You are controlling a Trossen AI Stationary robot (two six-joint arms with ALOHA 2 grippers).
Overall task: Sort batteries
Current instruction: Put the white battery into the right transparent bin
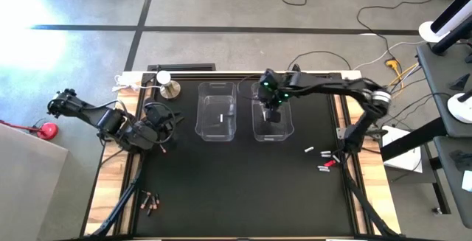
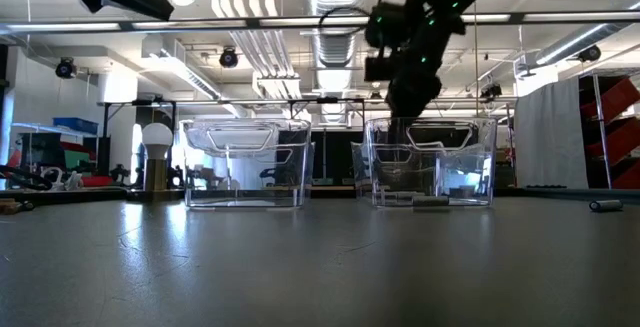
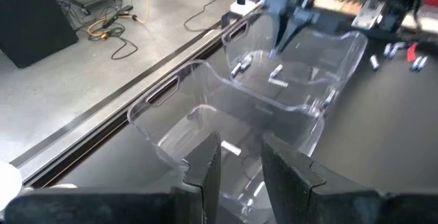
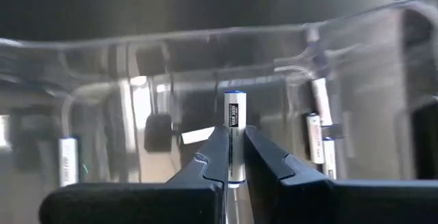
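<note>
Two clear plastic bins stand side by side mid-table: the left bin holds one white battery, and the right bin holds several white batteries. My right gripper reaches down into the right bin, shut on a white battery. My left gripper is open and waits left of the left bin. Copper-reddish batteries lie near the table's near left corner. White batteries lie on the table right of the bins. My right gripper pinches a white battery between its two fingers, coming from above and pointing down into the right bin. The battery lies along the fingers. Its labelled half sticks out past the fingertips toward the bin floor.
A small red bit lies among the white batteries at the table's right edge. A small lamp-like stand sits by the far left corner. One battery lies on the table off to the right of the right bin. Dark bare table spreads in front of the bins.
</note>
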